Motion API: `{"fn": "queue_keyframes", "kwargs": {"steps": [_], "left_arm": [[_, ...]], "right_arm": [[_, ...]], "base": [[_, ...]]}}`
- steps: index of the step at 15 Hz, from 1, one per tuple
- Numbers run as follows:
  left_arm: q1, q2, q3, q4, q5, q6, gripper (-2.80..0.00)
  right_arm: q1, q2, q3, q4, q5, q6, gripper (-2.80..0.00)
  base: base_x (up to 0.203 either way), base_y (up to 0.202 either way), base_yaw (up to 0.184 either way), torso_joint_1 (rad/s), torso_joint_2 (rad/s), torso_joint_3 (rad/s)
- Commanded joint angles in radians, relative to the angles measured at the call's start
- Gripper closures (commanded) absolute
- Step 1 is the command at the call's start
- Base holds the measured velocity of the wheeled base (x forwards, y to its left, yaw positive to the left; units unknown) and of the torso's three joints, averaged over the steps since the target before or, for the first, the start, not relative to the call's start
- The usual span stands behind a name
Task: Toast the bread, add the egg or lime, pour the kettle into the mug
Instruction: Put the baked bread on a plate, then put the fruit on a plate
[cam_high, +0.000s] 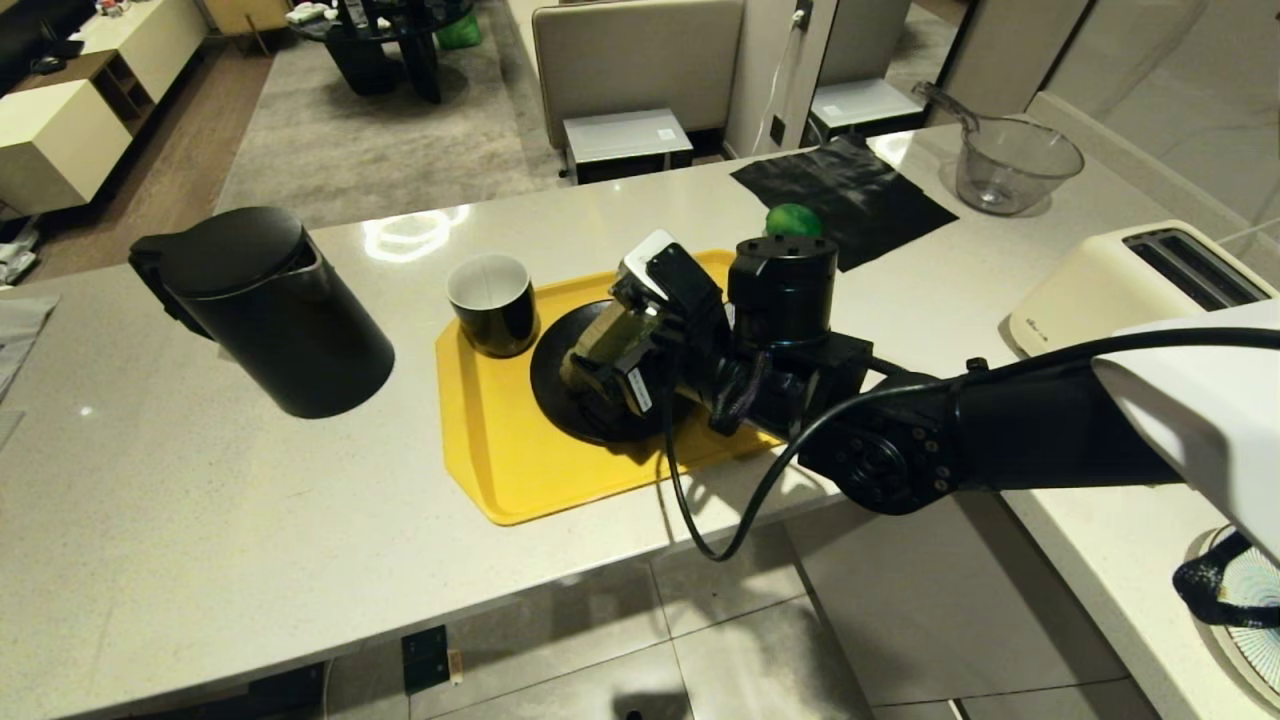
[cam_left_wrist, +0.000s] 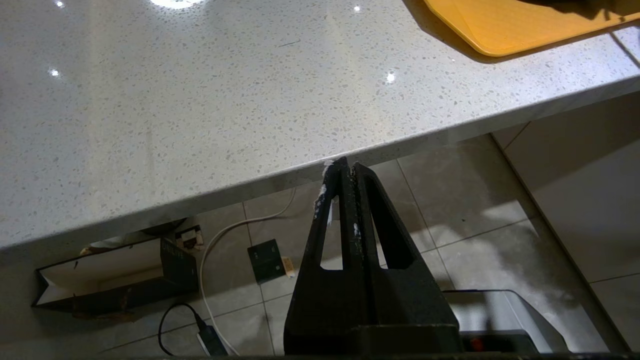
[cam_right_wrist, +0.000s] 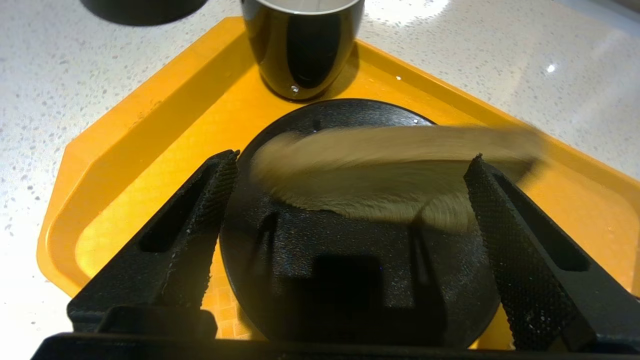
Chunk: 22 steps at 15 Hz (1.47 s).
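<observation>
My right gripper (cam_high: 605, 365) (cam_right_wrist: 352, 157) hangs over the black plate (cam_high: 560, 385) (cam_right_wrist: 320, 112) on the yellow tray (cam_high: 490, 440) (cam_right_wrist: 150, 150), with its fingers spread wide. The bread (cam_right_wrist: 390, 170) (cam_high: 610, 340), a pale slice smeared by motion, is over the far half of the plate between the fingertips, and neither finger grips it. The black mug (cam_high: 492, 303) (cam_right_wrist: 302, 45) stands on the tray just beyond the plate. The black kettle (cam_high: 270, 310) stands to the left on the counter. The lime (cam_high: 793, 220) peeks out behind my right wrist. My left gripper (cam_left_wrist: 347, 165) is shut and empty, parked higher than the counter, out past its front edge.
A cream toaster (cam_high: 1130, 285) sits at the right end of the counter. Behind the tray lie a black cloth (cam_high: 845, 195) and a clear glass jug (cam_high: 1015, 165). My right arm's cable (cam_high: 700, 500) loops over the counter's front edge.
</observation>
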Motion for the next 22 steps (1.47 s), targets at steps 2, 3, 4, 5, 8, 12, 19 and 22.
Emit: {"fn": "queue_keyframes", "kwargs": {"steps": [2, 3, 4, 5, 8, 12, 19, 22], "left_arm": [[0.0, -0.001, 0.0, -0.001, 0.0, 0.0, 0.0], [0.0, -0.001, 0.0, -0.001, 0.0, 0.0, 0.0], [0.0, -0.001, 0.0, -0.001, 0.0, 0.0, 0.0], [0.0, -0.001, 0.0, -0.001, 0.0, 0.0, 0.0], [0.0, -0.001, 0.0, -0.001, 0.0, 0.0, 0.0], [0.0, -0.001, 0.0, -0.001, 0.0, 0.0, 0.0], [0.0, -0.001, 0.0, -0.001, 0.0, 0.0, 0.0], [0.0, -0.001, 0.0, -0.001, 0.0, 0.0, 0.0]], "right_arm": [[0.003, 0.009, 0.003, -0.006, 0.0, -0.036, -2.8], [0.003, 0.007, 0.004, -0.006, 0.0, -0.036, -2.8], [0.001, 0.004, 0.009, -0.014, 0.0, -0.036, -2.8], [-0.002, 0.001, 0.014, -0.03, 0.0, -0.036, -2.8], [-0.015, -0.02, 0.058, -0.057, 0.0, -0.036, -2.8], [-0.028, -0.058, 0.085, -0.057, 0.003, -0.017, -2.8], [-0.058, -0.187, 0.102, -0.058, 0.0, 0.071, 0.0], [-0.073, -0.24, 0.093, -0.057, -0.005, 0.072, 0.0]], "base": [[0.0, 0.0, 0.0, 0.0, 0.0, 0.0], [0.0, 0.0, 0.0, 0.0, 0.0, 0.0], [0.0, 0.0, 0.0, 0.0, 0.0, 0.0], [0.0, 0.0, 0.0, 0.0, 0.0, 0.0], [0.0, 0.0, 0.0, 0.0, 0.0, 0.0], [0.0, 0.0, 0.0, 0.0, 0.0, 0.0], [0.0, 0.0, 0.0, 0.0, 0.0, 0.0], [0.0, 0.0, 0.0, 0.0, 0.0, 0.0]]}}
